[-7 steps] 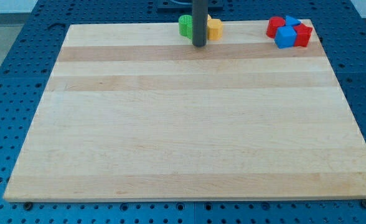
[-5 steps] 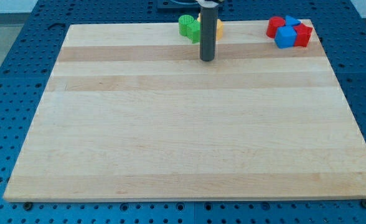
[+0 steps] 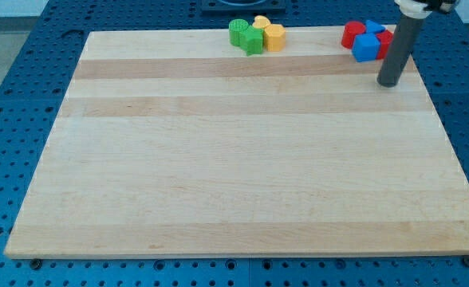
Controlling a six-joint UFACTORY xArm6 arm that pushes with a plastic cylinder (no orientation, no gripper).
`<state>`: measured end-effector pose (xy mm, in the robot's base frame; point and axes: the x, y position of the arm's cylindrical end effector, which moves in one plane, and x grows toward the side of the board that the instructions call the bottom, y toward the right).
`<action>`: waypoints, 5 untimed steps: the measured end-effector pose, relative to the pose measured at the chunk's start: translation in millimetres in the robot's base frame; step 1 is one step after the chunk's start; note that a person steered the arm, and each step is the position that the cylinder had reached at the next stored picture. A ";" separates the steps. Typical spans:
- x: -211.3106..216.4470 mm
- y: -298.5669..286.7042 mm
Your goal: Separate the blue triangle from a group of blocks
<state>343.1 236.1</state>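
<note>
One wooden board (image 3: 242, 159) fills most of the view, lying on a blue perforated desk (image 3: 11, 96) whose rows of holes show around every edge. No brand, label or writing can be read anywhere on the board, the desk or the blocks. The near and middle parts of the board carry only pale wood grain in broad stripes.

Farther back, toward the view's right, my tip (image 3: 388, 83) rests on the board at the end of a straight dark rod that comes down from the view's top right. There is no gripper on this arm, so there are no jaws to be apart or together.

Just beyond my tip, at the board's top right corner, sits a tight cluster of blocks. A blue cube (image 3: 366, 48) is at its front, with a red block (image 3: 352, 34) touching it on the view's left and another red block (image 3: 387, 40) on its right, partly hidden behind the rod. The blue triangle (image 3: 374, 28) lies at the back of this cluster, pressed against its neighbours, up and slightly left of my tip; its shape is hard to make out.

Well apart, at the top centre edge, stands a second cluster: two green blocks (image 3: 245, 36) with two yellow blocks (image 3: 271, 34) touching them on the right.
</note>
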 end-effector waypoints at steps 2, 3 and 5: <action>-3.9 45.6; -31.4 101.6; -94.0 105.6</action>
<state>249.1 341.7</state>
